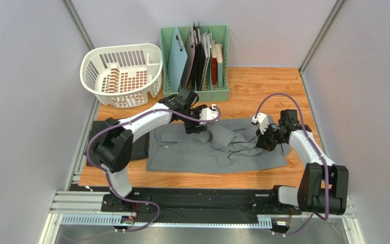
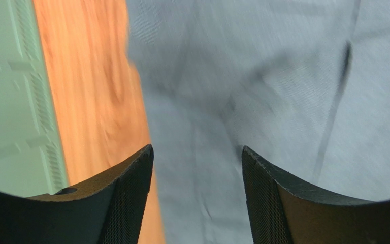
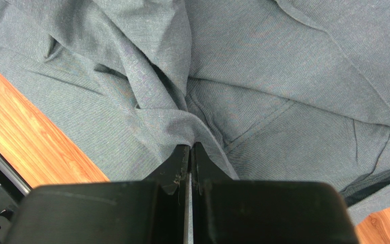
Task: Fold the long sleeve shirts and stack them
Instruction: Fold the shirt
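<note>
A plain grey long sleeve shirt (image 1: 217, 147) lies spread and rumpled across the middle of the wooden table (image 1: 263, 86). Over the shirt's far edge hovers my left gripper (image 1: 196, 127), open, with grey cloth (image 2: 263, 91) below the gap and nothing between its fingers (image 2: 131, 193). At the shirt's right side my right gripper (image 1: 263, 141) is shut, pinching a raised fold of the grey shirt (image 3: 171, 122) at its tips (image 3: 191, 147). A dark charcoal shirt (image 1: 140, 146) lies folded at the left, partly hidden under the left arm.
A white laundry basket (image 1: 123, 71) stands at the back left. Beside it a green file rack (image 1: 196, 56) holds folders and clipboards, and its wall shows in the left wrist view (image 2: 14, 101). Grey walls close both sides.
</note>
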Motion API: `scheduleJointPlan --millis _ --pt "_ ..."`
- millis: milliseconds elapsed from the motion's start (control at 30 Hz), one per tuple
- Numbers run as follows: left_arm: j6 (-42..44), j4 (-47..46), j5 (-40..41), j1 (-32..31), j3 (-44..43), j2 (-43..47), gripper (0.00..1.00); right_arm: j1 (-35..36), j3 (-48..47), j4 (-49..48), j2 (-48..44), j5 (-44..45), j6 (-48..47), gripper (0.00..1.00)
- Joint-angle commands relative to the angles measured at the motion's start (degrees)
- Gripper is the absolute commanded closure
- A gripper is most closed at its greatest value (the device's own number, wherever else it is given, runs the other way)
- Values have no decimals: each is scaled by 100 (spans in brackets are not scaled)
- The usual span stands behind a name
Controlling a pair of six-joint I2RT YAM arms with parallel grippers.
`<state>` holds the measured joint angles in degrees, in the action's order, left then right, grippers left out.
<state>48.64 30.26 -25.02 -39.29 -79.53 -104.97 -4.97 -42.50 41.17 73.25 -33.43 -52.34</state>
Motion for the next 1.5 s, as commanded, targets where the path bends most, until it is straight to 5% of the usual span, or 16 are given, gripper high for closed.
scheduleJointPlan --millis 0,200,500,567,633,700,933,1133,1300,1433,1467 --pt "-470 226 -196 18 865 1170 30 -21 -188 -153 -31 -23 -31 100" --pt "-381 -362 172 -219 1765 1576 29 -21 -285 -223 92 -67 30 100" --pt "-1225 -1364 927 -694 1546 750 30 -13 -452 -118 189 -50 4 100" --pt "-1296 -1252 937 -703 1249 557 39 -21 -452 -100 172 -23 -5 100" --pt "-1287 -588 780 -686 932 373 75 -21 -417 -91 137 -41 -31 100" --pt "-1304 -14 334 -572 387 337 100 -21 -408 -91 137 -50 -49 100" --pt "-1454 3996 -1776 219 -809 662 100 -21 -241 14 -118 -14 -347 100" --pt "-1094 5910 -3377 966 -477 715 100 -21 13 137 -549 -120 -769 100" --pt "-1556 5834 -4272 1414 -826 -152 100 -21 163 216 -672 -129 -971 100" --pt "-2847 4397 -4188 1766 -1940 -1068 100 -21 93 199 -506 -102 -954 100" --pt "-3069 4166 -4039 1854 -2135 -1183 87 -21 58 207 -444 -120 -876 100"
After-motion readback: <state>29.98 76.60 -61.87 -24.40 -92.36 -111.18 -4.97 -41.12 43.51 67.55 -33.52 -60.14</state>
